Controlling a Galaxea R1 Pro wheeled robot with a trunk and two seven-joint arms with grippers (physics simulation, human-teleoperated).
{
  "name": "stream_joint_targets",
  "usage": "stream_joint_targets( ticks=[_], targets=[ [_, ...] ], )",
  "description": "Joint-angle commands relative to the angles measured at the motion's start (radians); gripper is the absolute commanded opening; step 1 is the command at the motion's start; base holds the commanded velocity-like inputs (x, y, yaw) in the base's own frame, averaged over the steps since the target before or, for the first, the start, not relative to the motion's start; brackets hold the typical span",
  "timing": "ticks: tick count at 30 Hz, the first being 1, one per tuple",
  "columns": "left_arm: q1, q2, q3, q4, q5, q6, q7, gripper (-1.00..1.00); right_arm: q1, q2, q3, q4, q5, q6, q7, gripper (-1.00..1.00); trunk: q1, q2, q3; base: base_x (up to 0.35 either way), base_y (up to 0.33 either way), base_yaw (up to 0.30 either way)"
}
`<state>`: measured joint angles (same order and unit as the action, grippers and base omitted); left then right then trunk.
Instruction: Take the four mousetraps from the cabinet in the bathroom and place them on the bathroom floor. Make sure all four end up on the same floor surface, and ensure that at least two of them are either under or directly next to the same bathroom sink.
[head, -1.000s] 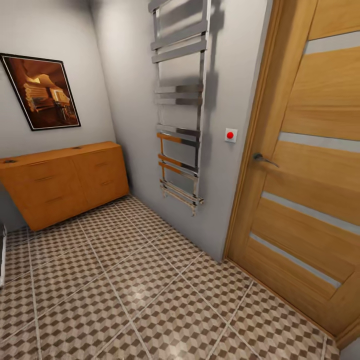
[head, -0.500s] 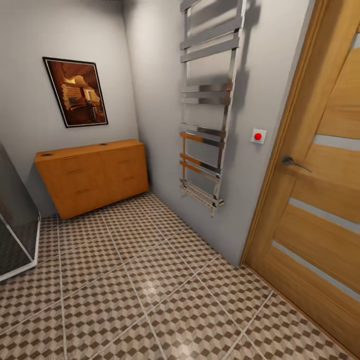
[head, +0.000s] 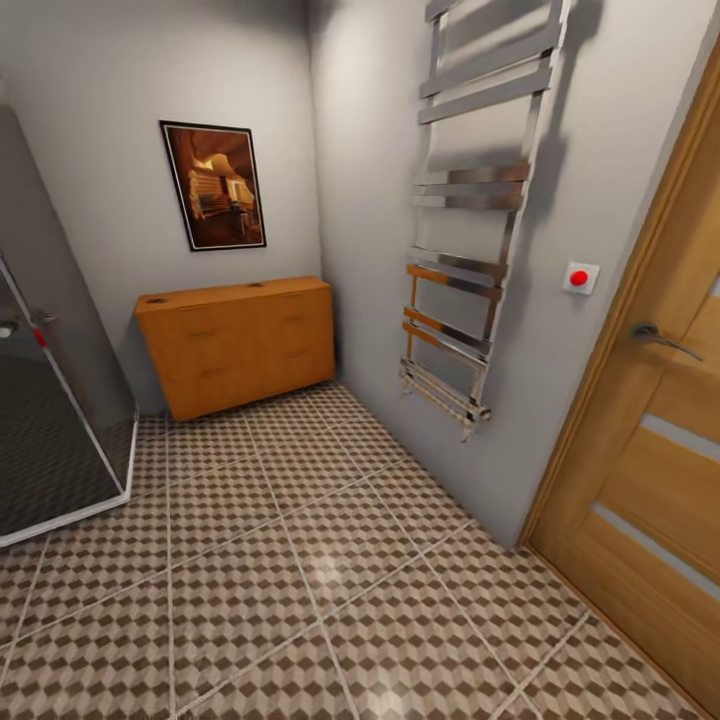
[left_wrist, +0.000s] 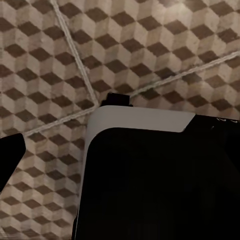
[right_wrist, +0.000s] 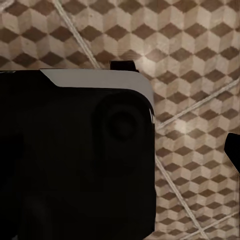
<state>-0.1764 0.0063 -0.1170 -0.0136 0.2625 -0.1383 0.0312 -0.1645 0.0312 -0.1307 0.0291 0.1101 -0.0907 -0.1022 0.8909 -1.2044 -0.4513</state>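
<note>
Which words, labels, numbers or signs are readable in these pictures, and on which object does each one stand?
None can be read.
The framed picture shows a brown scene, no lettering.
The wall switch bears only a red dot.
The cabinet and wooden door are unmarked.

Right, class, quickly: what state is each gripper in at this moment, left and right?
Left gripper: cannot be told; its wrist view shows a dark body over the bathroom floor, nothing visibly held.
Right gripper: cannot be told either; same picture over the tiles.
</note>
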Motion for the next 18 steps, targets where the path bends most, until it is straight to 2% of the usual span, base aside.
stream_joint_targets(
  ticks=[1,18],
  targets=[
    [-0.001,0.0,-0.009,0.001,0.007,-0.003,0.003,1.0,-0.001,0.0,-0.009,0.003,0.01,-0.006,-0.005,1.0,0.0,-0.001,-0.001,0.0,0.0,0.275],
    [-0.001,-0.001,-0.005,0.001,0.012,-0.003,0.003,1.0,-0.001,0.0,-0.009,0.003,0.008,-0.005,-0.006,1.0,0.0,-0.001,-0.001,0.0,0.0,0.266]
  ],
)
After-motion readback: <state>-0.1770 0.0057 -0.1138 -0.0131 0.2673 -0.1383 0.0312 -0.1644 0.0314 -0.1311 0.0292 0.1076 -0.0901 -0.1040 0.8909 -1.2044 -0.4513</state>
